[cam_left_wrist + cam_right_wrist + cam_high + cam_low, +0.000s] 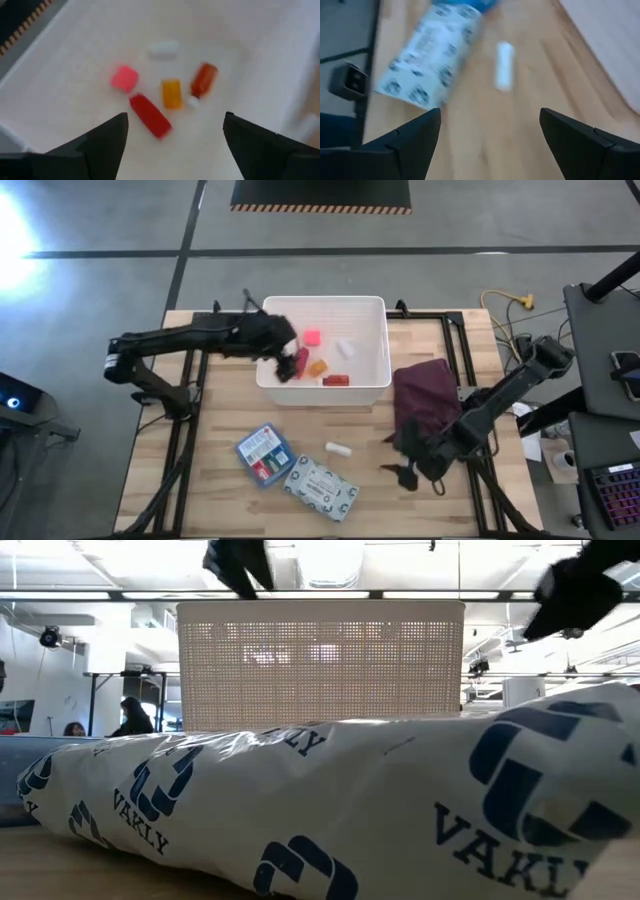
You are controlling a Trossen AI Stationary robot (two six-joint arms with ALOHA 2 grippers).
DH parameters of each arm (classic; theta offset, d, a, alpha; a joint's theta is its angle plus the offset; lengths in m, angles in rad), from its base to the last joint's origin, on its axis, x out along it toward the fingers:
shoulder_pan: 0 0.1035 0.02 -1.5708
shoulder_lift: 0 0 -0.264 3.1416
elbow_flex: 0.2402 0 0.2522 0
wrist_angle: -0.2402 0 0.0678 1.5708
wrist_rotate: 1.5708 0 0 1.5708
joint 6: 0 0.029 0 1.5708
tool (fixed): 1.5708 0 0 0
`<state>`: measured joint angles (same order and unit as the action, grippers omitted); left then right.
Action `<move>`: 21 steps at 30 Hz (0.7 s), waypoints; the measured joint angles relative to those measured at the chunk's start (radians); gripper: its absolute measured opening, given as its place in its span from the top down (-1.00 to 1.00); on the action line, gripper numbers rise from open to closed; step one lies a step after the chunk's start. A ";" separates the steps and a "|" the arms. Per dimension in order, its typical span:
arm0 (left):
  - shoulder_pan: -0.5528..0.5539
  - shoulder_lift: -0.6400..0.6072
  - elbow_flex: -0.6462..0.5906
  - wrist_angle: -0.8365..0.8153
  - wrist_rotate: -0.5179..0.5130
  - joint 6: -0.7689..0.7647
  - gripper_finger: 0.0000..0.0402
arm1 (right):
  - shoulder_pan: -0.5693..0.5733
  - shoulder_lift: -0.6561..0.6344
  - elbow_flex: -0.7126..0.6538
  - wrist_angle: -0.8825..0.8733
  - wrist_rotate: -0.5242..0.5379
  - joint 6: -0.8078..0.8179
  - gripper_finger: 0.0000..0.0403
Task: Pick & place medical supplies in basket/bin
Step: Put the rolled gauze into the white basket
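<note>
The white bin [372, 310] stands at the table's far middle. On its floor lie a pink block [124, 78], a red bottle [150, 115], an orange bottle [172, 93], a red-orange bottle [204, 79] and a white piece [163, 48]. My left gripper [175, 120] hangs open above them, over the bin's left part [288, 365]. On the table's near side lie the blue first-aid box [263, 453], the patterned packet [320, 487] and a small white piece [338, 448]. My right gripper [490, 114] is open above the table right of them [403, 472], touching nothing.
A maroon cloth [425, 395] lies right of the bin, under my right arm. In the low view the packet [320, 810] fills the foreground, with the bin's perforated wall [320, 665] behind it. Bare wood lies between the bin and the near items.
</note>
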<state>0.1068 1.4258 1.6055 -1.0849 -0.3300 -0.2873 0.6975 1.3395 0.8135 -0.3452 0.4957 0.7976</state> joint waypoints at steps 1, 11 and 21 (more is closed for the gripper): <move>-0.032 -0.020 0.006 -0.027 -0.001 -0.031 -0.53 | -0.003 0.033 0.000 0.063 0.000 -0.026 -0.63; -0.459 -0.234 -0.116 -0.061 -0.200 -0.332 -0.53 | -0.118 0.369 0.096 0.214 0.030 0.019 -0.63; -0.632 -0.405 -0.308 -0.086 -0.275 -0.548 -0.53 | -0.257 0.584 0.199 0.236 -0.089 -0.002 -0.62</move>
<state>-0.5253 1.0211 1.2976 -1.1707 -0.6053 -0.8350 0.4401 1.9239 1.0120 -0.1093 0.4069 0.7956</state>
